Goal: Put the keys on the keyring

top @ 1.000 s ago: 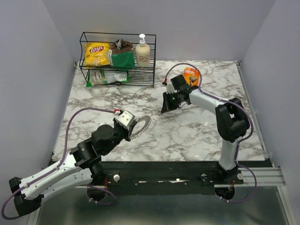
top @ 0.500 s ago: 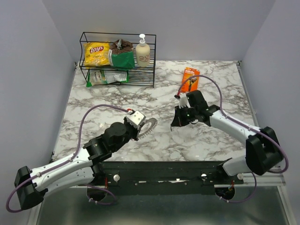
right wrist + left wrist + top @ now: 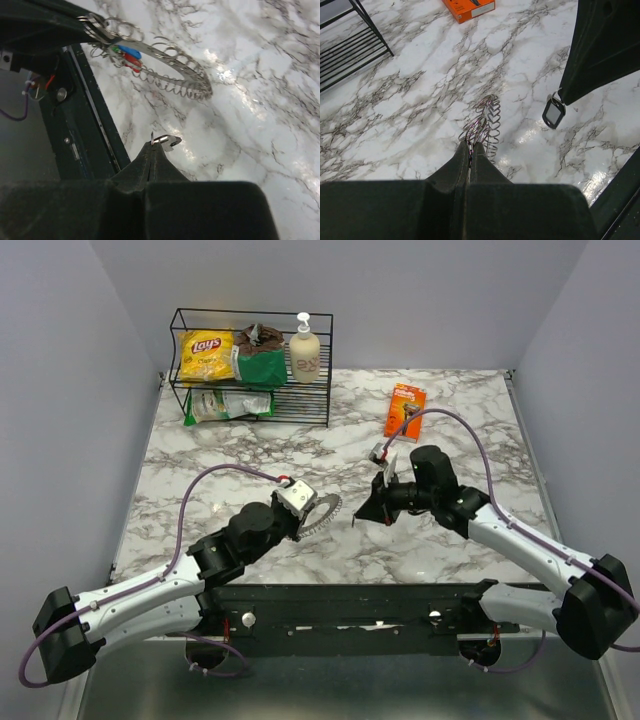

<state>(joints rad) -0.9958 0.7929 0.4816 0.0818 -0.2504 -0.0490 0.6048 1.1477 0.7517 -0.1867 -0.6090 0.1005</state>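
Note:
My left gripper [image 3: 306, 510] is shut on the keyring [image 3: 323, 511], a silvery toothed loop held well above the marble. In the left wrist view the fingers [image 3: 462, 160] pinch the keyring's [image 3: 488, 116] near coils. In the right wrist view the keyring [image 3: 172, 67] carries blue, red and green key heads [image 3: 128, 54] near the left gripper [image 3: 85, 26]. My right gripper [image 3: 368, 514] is shut on a small key [image 3: 167, 142] by its little ring. That key [image 3: 553, 113] hangs dark below the right gripper [image 3: 570, 92], just right of the keyring and apart from it.
An orange box [image 3: 405, 399] lies at the back right of the marble table [image 3: 440, 550]. A black wire rack [image 3: 252, 368] with chip bags and a pump bottle stands at the back left. The table's black front rail [image 3: 90, 130] is well in front of the right gripper.
The right arm has swung from near the orange box forward to the middle with its key. The left arm has moved right with the keyring. The two grippers are now close together.

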